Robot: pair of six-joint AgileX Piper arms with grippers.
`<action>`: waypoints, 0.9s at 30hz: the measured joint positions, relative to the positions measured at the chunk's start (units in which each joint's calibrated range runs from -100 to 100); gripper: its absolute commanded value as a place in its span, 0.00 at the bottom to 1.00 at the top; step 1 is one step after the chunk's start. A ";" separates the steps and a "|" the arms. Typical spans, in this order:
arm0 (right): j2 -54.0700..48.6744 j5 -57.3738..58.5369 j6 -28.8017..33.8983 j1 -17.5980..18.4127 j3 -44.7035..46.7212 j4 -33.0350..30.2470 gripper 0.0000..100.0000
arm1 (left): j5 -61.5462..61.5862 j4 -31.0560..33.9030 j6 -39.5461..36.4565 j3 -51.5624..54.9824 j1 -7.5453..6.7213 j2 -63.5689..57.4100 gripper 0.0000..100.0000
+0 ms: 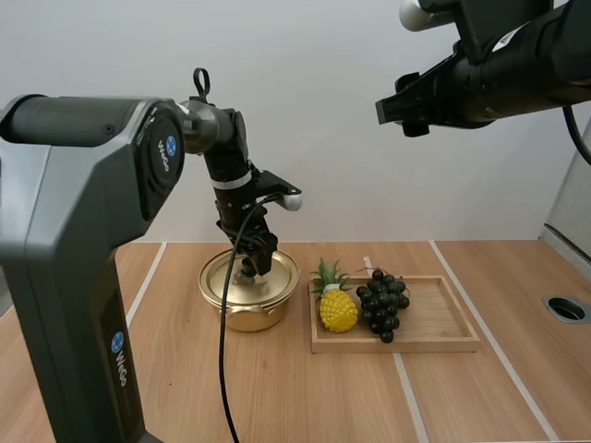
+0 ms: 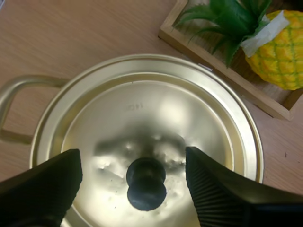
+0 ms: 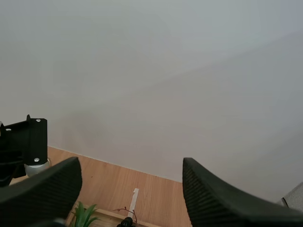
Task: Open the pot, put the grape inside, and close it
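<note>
A gold pot (image 1: 249, 297) stands on the table with its lid (image 2: 147, 127) on. The lid's black knob (image 2: 146, 183) sits between the two spread fingers of my left gripper (image 1: 251, 269) (image 2: 132, 189), which is open just above the lid. A bunch of dark grapes (image 1: 383, 303) lies in the wooden tray (image 1: 434, 323) to the pot's right, next to a toy pineapple (image 1: 336, 305) (image 2: 277, 52). My right gripper (image 1: 397, 109) (image 3: 130, 189) is held high in the air above the tray, open and holding nothing.
The tray's wooden edge (image 2: 222, 75) lies close to the pot's right side. A round hole (image 1: 565, 308) is set in the table at the far right. White tape lines cross the tabletop.
</note>
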 measured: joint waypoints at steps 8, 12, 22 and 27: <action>0.00 0.69 0.00 0.00 0.00 0.00 1.00 | 0.00 1.89 -0.11 0.00 -0.18 0.53 1.00; 0.00 0.75 0.00 0.00 0.00 0.00 1.00 | 0.00 2.02 -0.21 -0.04 -0.18 0.53 1.00; 0.00 2.05 -0.19 0.00 0.00 0.00 1.00 | 0.00 2.02 -0.71 -0.28 -0.18 1.99 1.00; 0.00 2.05 -0.19 0.00 0.00 0.00 1.00 | 0.00 1.66 -0.71 -0.28 -0.18 1.99 1.00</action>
